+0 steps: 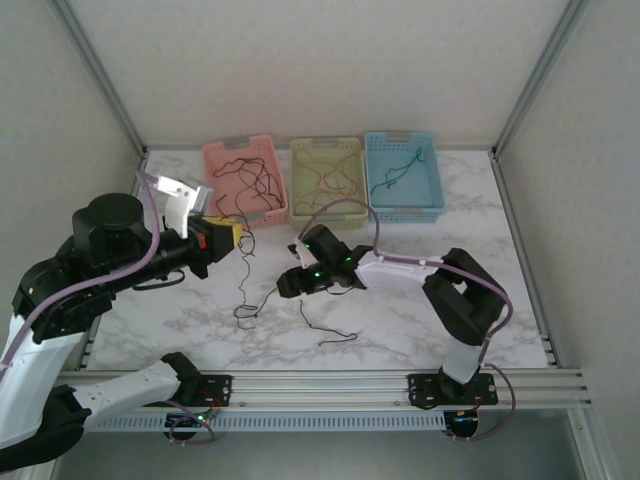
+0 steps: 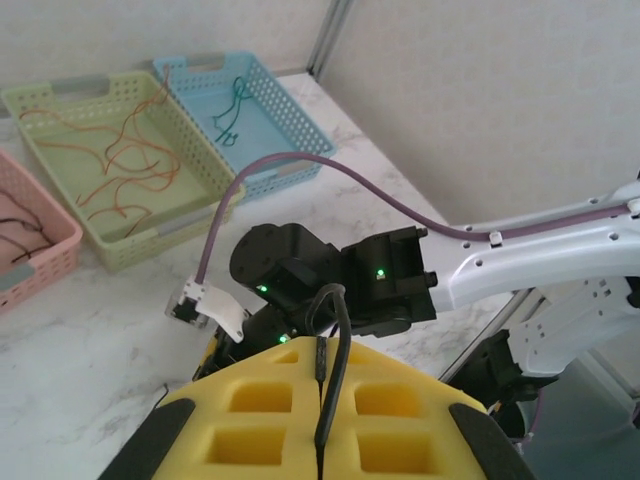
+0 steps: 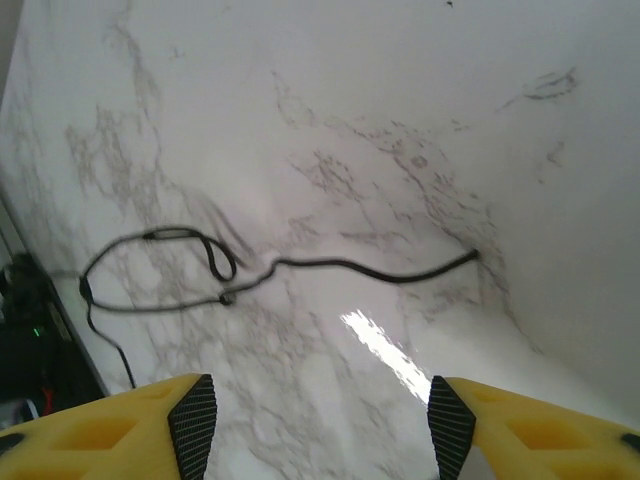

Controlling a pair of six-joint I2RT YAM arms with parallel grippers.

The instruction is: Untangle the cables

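Note:
My left gripper [image 1: 226, 238] is raised over the table's left side. Its yellow jaws are shut on a black cable [image 2: 332, 385], which hangs from them down to the marble [image 1: 246, 285]. My right gripper [image 1: 287, 284] hovers low over the middle of the table with its jaws open and nothing between its pads [image 3: 193, 418]. Just beyond it a second black cable [image 3: 300, 266] lies loose and looped on the table [image 1: 331, 333]. More black cables [image 1: 250, 178], orange cables [image 1: 325, 178] and a teal cable [image 1: 402, 168] lie in the baskets at the back.
Three baskets stand in a row at the back: pink [image 1: 238, 142], pale green [image 1: 327, 144] and blue [image 1: 403, 137]. The right arm's purple-grey robot cable [image 2: 300, 160] arcs over its wrist [image 2: 385, 285], close in front of my left gripper. Walls close in on both sides.

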